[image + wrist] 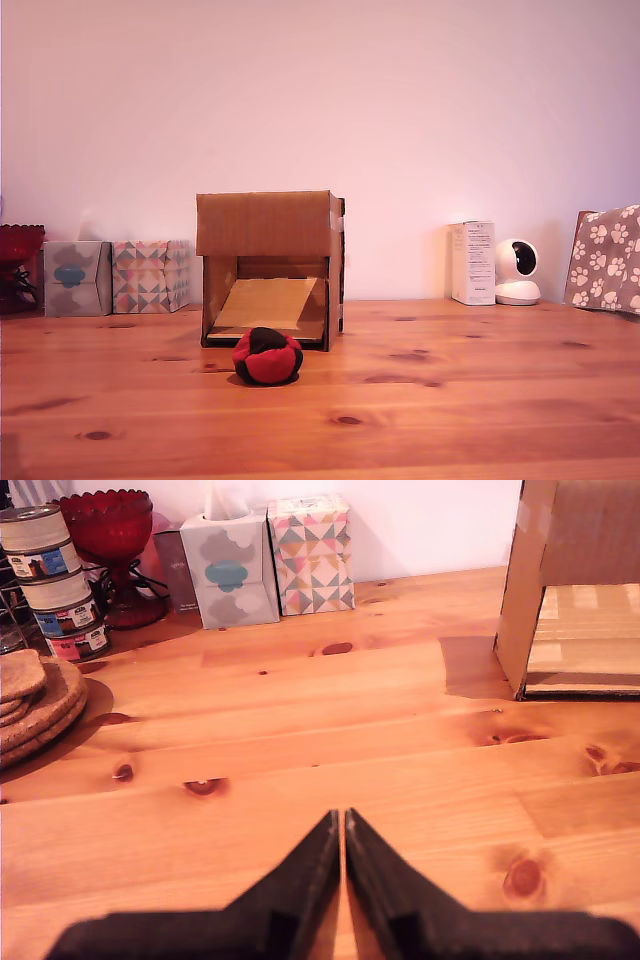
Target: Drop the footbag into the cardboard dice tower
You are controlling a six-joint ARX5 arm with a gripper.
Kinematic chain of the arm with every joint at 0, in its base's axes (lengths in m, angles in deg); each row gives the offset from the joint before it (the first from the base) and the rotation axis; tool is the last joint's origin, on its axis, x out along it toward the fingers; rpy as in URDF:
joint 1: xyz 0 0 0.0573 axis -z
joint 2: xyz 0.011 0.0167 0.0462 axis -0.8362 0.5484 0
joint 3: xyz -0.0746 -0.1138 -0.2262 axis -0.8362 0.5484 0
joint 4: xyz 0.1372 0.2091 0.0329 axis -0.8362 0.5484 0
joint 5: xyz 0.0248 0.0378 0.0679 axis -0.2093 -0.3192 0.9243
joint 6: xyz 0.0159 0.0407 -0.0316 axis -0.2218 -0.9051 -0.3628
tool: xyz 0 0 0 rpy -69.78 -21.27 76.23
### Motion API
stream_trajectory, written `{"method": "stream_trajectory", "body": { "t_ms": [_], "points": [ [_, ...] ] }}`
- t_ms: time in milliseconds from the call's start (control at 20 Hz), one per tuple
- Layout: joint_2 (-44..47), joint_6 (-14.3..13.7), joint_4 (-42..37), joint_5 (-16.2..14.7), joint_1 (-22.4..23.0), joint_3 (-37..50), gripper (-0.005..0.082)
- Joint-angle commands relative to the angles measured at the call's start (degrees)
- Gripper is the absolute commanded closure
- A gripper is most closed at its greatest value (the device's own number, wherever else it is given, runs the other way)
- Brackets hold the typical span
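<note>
the small round red and black fabric footbag (267,357) sits on the wooden table (480,400), just in front of the brown corrugated cardboard dice tower (268,224), right at the mouth of its front opening where the sloped tan ramp (268,303) comes down. behind, along the table's back edge, a grey tissue box (76,277) and a triangle-patterned tissue box (150,275) stand side by side on the exterior view's left, with a white upright carton (472,262) and a white round camera (517,272) on its right. in the wrist view the black gripper (343,820) hangs over bare wood with its fingertips pressed together, holding nothing, the footbag out of that view.
</note>
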Motion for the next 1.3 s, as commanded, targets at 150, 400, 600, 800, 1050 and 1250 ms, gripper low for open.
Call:
{"method": "stream_trajectory", "body": {
  "t_ms": [150,400,600,800,1050,1250],
  "points": [
    [0.24,-0.07,-0.13,-1.33,-0.07,1.20,0.0793],
    [0.24,1.90,-4.70,-1.73,-0.04,1.20,0.0793],
    [0.24,6.21,-11.50,-8.57,-0.04,0.52,0.0793],
    [2.64,10.73,-10.56,-14.10,0.42,-4.26,0.0793],
    [15.32,11.52,-10.75,-17.11,5.73,-12.17,0.0793],
    [28.44,8.35,-11.21,-18.08,11.98,-17.00,0.0793]
  ]
}}
